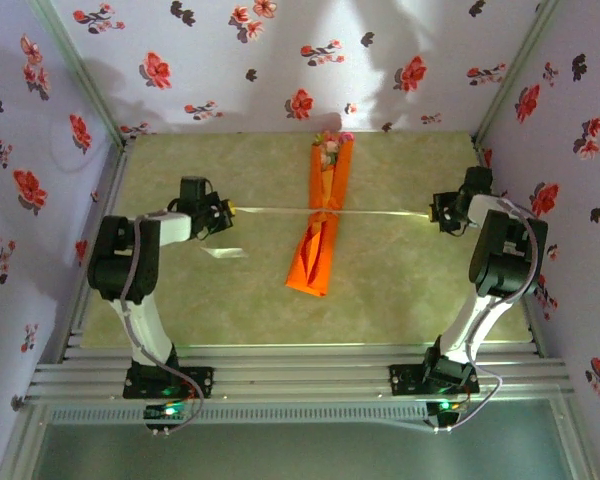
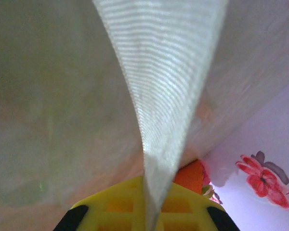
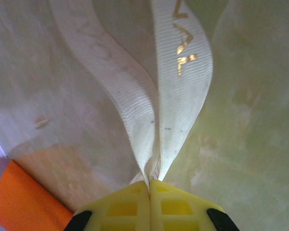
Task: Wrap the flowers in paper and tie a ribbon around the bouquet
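Overhead: left claw (image 1: 227, 210) and right claw (image 1: 432, 214) pinch ribbon (image 1: 380, 213) taut across bouquet (image 1: 320, 225); right wrist adds gold lettering (image 3: 185, 43), unreadable.

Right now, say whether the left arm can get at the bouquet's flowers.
Probably not yet: the left gripper is shut on the ribbon, stretched across the bouquet; the flowers lie farther back.

Orange paper bouquet (image 1: 315, 250) lying lengthwise on desk (image 1: 180, 300), pink and cream flowers (image 1: 330, 150) at far end; cream ribbon (image 1: 380, 213) stretched taut across its middle.
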{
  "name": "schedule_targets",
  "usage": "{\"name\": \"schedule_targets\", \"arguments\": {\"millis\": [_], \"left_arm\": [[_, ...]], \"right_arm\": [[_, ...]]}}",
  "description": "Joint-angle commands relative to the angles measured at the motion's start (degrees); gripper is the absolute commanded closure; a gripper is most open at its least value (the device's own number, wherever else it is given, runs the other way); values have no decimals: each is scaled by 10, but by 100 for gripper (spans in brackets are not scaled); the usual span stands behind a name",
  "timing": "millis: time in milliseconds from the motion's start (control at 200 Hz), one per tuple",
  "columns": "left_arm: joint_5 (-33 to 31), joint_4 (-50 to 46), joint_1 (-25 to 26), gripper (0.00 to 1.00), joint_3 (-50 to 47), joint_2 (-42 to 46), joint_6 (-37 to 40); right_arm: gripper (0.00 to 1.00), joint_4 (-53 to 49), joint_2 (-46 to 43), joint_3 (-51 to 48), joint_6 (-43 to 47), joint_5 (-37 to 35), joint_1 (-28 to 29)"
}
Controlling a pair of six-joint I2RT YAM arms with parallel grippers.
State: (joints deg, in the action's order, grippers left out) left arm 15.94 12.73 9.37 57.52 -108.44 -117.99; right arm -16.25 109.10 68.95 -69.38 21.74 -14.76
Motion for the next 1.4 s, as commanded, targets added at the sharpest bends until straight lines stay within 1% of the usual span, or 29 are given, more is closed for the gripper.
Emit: {"name": "schedule_targets", "arguments": {"millis": [0,255,345,480,595,745,900,930,950,965,1005,1045,1075,1115,1215,1235,1275,1335,1395], "left_arm": [[-23,12,-36,100,-12,22,-8],[-23,24,-69,100,-40,38,-18],[-22,48,-97,100,-66,51,-27],[-11,25,-140,100,-86,82,-6],[-4,29,-165,100,-112,100,-3],[2,31,-172,100,-126,108,4],[26,6,-143,100,-100,96,18],[28,-5,-140,84,-100,98,16],[29,-18,-137,74,-101,103,16],[26,-31,-136,68,-101,108,18],[13,-83,-135,57,-97,131,32],[-3,-145,-135,50,-84,155,56],[-14,-194,-135,47,-70,171,75],[-30,-250,-135,44,-51,189,95],[-60,-342,-126,42,-7,218,130],[-65,-353,-121,39,4,220,136],[-69,-366,-100,34,25,219,143],[-51,-355,-61,33,50,202,142],[-28,-321,-12,33,60,173,116]], "right_arm": [[100,5,-7,11,7,-40,-21],[100,1,-6,18,6,-44,-34],[100,7,-6,15,-3,-43,-47],[100,3,-6,18,2,-44,-64],[100,4,-6,17,2,-43,-72],[100,12,-2,16,-6,-37,-71],[100,10,-11,6,-20,-34,-46],[100,9,-18,0,-25,-39,-41],[96,5,-24,-4,-26,-44,-37],[91,0,-28,-5,-27,-49,-36],[78,-19,-36,-7,-28,-62,-32],[68,-35,-45,-7,-25,-74,-30],[62,-48,-51,-5,-21,-84,-29],[57,-69,-61,-3,-18,-98,-28],[48,-99,-92,0,-14,-127,-23],[46,-104,-98,1,-14,-130,-17],[44,-113,-110,4,-14,-135,-2],[41,-118,-125,5,-24,-133,35],[39,-101,-134,-6,-54,-116,88]]}}
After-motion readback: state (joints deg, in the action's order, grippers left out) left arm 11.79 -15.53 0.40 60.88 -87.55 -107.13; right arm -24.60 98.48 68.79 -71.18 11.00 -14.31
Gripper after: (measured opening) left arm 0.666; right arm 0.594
